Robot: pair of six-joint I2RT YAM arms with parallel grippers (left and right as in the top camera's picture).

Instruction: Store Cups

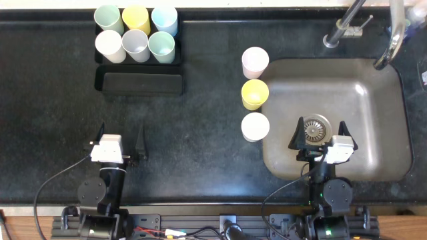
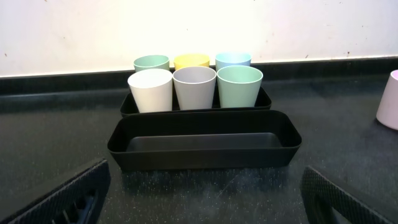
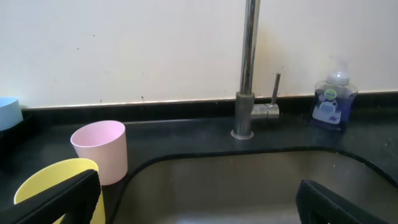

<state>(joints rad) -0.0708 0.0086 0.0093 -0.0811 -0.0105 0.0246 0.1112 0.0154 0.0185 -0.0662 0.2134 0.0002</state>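
Counter (image 1: 200, 133) held three cups (image 1: 254, 93) left of my right pincer (image 1: 322, 130), which, like my left pincer (image 1: 120, 137), stood spread apart.

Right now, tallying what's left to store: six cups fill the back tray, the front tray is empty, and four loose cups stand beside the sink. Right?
Not four: the top view shows three loose cups beside the sink: pink, yellow and white. Six cups in the back tray and the empty front tray are right.

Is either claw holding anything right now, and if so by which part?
Nothing is held. The left claw stands open before the empty black tray; the right claw stands open over the sink.
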